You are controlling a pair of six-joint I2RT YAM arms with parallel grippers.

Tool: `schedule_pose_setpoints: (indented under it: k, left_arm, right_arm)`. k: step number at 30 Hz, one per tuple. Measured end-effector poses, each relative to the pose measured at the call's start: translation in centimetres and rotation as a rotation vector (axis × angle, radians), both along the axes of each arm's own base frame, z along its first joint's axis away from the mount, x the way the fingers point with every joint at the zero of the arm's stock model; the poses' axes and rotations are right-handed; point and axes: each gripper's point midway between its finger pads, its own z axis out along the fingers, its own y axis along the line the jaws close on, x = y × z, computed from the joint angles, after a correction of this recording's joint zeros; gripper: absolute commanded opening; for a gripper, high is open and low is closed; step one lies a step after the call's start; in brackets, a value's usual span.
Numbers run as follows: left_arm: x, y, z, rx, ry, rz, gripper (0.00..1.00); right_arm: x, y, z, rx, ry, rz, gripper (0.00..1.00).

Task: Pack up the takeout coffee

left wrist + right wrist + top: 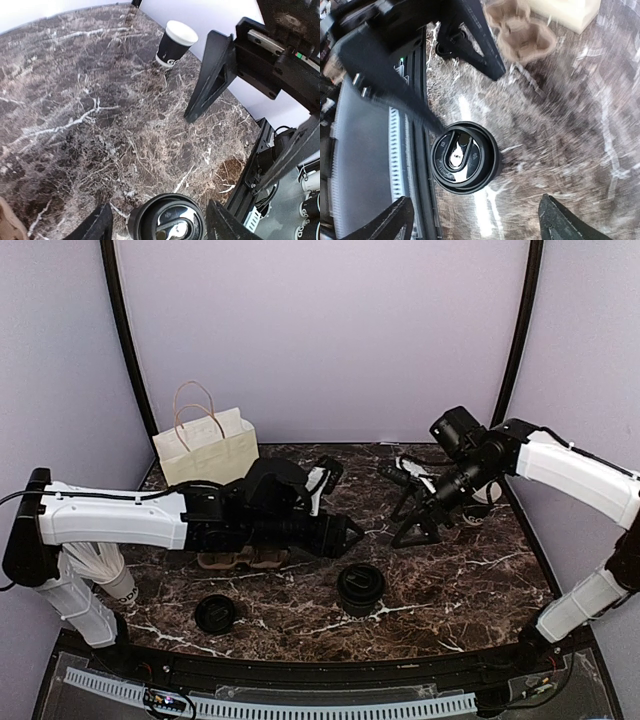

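Note:
The takeout coffee (360, 588), a black cup with a black lid, stands upright at the front middle of the table. My left gripper (345, 533) is open and empty just behind it; in the left wrist view the cup (167, 220) shows low between the spread fingers (97, 225). My right gripper (418, 525) is open and empty, behind and to the right of the cup. The right wrist view is blurred; there the cup (465, 157) sits ahead of the open gripper (477, 225).
A paper bag (205, 445) stands at the back left. A brown cup carrier (240, 558) lies under my left arm. A loose black lid (215, 613) lies at the front left. A lidless black cup (175, 42) stands at the right. A white ribbed cup (105, 570) is at the far left.

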Motion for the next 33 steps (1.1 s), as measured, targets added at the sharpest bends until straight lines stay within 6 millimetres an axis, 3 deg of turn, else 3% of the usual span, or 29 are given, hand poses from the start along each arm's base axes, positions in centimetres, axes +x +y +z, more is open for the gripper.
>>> schedule_pose_setpoints:
  k: [4, 7, 13, 18, 26, 33]
  left_arm:
    - [-0.4, 2.5, 1.1, -0.006, -0.052, 0.021, 0.71]
    - [-0.2, 4.5, 0.0, 0.034, -0.057, 0.062, 0.72]
    - [1.1, 10.1, -4.1, 0.146, -0.005, 0.192, 0.71]
    - [1.0, 13.7, -5.1, 0.124, 0.024, 0.285, 0.71]
    - [1.1, 14.8, -6.1, 0.097, 0.052, 0.340, 0.71]
    - [1.2, 15.0, -6.2, 0.091, 0.058, 0.353, 0.71]
  right_arm:
    - [-0.8, -0.1, 2.0, 0.019, -0.193, 0.041, 0.95]
    - [-2.2, 0.6, 2.1, -0.003, -0.294, 0.105, 0.99]
    - [-3.2, 2.1, -0.6, -0.085, -0.346, 0.218, 0.99]
    - [-3.5, 3.0, -3.1, -0.158, -0.358, 0.280, 0.99]
    - [-5.0, 4.2, -6.1, -0.237, -0.359, 0.377, 0.99]
    - [-4.4, 4.5, -7.0, -0.270, -0.376, 0.369, 0.93]
